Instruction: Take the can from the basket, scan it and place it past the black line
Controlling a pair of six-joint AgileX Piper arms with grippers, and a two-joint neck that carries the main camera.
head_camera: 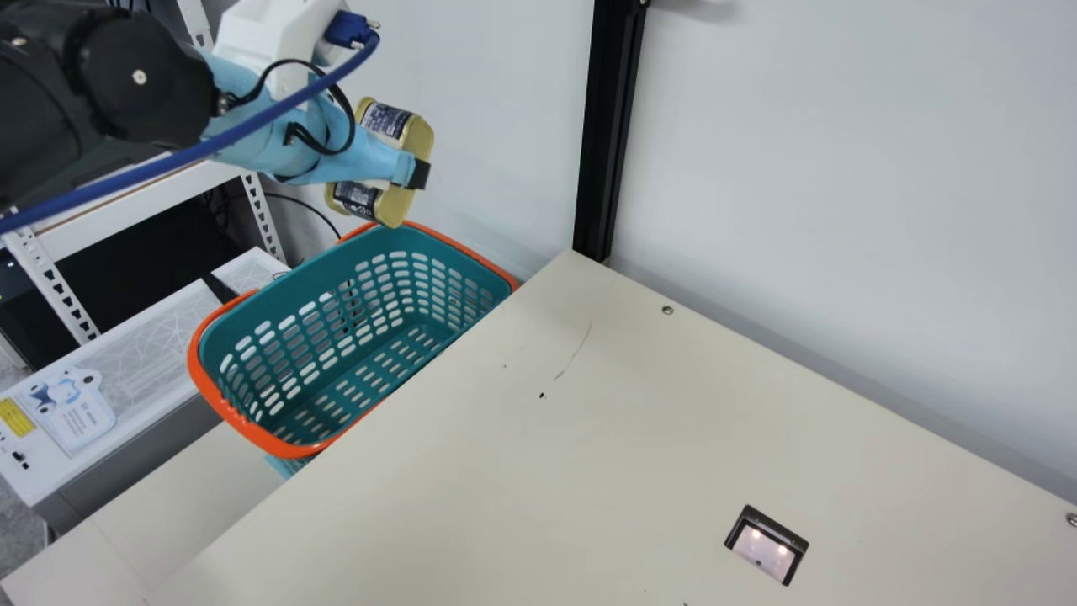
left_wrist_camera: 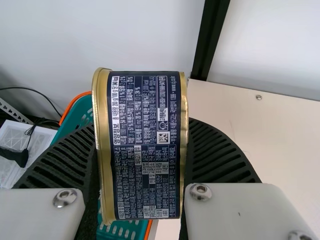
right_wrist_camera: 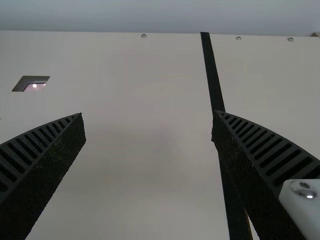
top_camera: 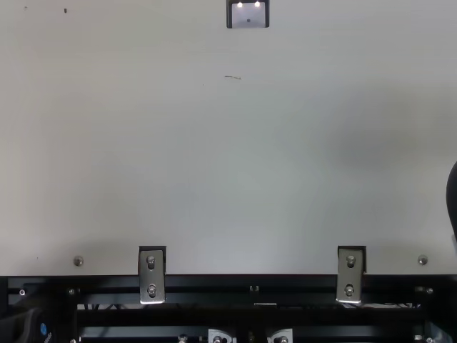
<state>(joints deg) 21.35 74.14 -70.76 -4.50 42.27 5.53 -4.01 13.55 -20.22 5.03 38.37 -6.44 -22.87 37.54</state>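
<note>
Can (head_camera: 416,139) in left pincer (head_camera: 409,171), above basket (head_camera: 257,434), table edge (head_camera: 414,392) alongside

Your work surface is the cream table (head_camera: 522,471). You find a scanner window (head_camera: 761,551) set into its top and the black line (right_wrist_camera: 213,80) running across it.

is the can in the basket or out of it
Out: the left end effector grips the can and holds it up, higher than the rim of the basket.
</note>
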